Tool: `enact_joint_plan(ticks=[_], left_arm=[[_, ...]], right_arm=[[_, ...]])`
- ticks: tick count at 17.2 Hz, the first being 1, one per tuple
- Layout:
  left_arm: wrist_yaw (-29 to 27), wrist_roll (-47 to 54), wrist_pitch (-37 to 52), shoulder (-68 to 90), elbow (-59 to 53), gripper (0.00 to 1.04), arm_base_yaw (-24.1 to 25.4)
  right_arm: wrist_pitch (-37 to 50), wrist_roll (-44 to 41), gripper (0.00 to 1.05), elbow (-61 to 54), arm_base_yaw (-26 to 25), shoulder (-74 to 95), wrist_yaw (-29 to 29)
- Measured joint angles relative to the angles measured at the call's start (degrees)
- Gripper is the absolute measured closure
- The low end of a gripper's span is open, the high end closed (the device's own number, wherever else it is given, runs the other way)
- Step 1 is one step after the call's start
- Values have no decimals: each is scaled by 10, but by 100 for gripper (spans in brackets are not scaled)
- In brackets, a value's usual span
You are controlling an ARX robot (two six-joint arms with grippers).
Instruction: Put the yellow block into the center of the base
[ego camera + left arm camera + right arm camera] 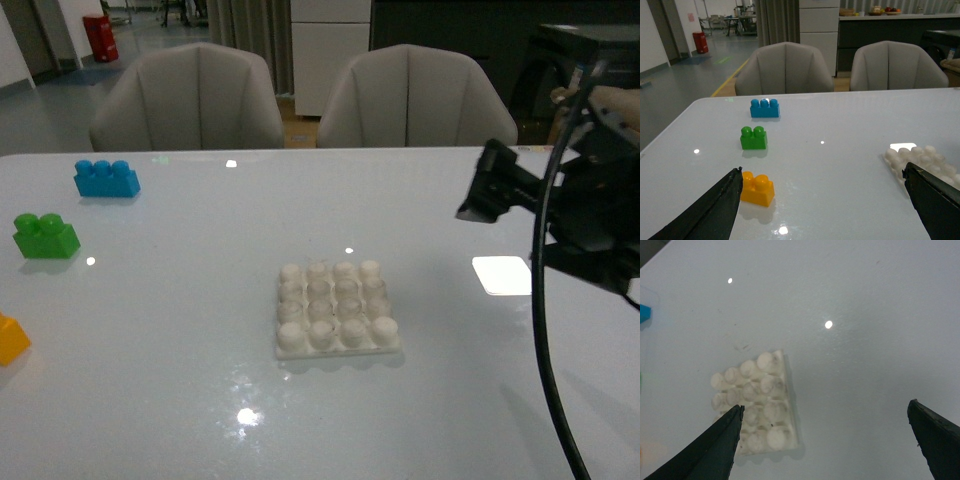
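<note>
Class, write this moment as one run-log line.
yellow block: on table, ungripped | base: no brick on it | left tool: open | right tool: open

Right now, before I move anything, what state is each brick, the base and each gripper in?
yellow block: upright on the table, studs up, loose, not gripped.
green brick: upright on the table, untouched.
blue brick: upright on the table, untouched.
base: flat on the table, studs up, all studs bare.
left gripper: open, empty.
right gripper: open, empty.
</note>
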Motion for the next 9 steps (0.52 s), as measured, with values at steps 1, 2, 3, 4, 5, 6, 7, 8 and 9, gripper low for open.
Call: enact_joint_plan(ticks=[1, 2, 3, 4, 5, 6, 7, 8, 9], left_arm=[[0, 0, 0, 0, 0, 7, 0], [0, 0, 0, 0, 0, 7, 0], [0, 0, 0, 0, 0, 7, 0], [0, 0, 0, 0, 0, 7, 0], [0, 0, 0, 0, 0, 7, 0], [0, 0, 0, 0, 0, 7, 0], [0, 0, 0, 0, 0, 7, 0], [0, 0, 0, 0, 0, 7, 0], [0, 0, 0, 0, 0, 7, 0]], right_arm=[[18, -15, 6, -40, -17, -41, 2], [39, -28, 6, -80, -32, -94, -2], [63, -42, 6, -119, -45, -157, -7], [78, -49, 6, -155, -60, -226, -18], [85, -52, 6, -197, -78, -307, -31], [80, -53, 6, -233, -95, -372, -44], [71, -53, 6, -261, -110, -427, -54], [123, -80, 11, -294, -104, -468, -15], [142, -141, 22, -335, -85, -547, 57]])
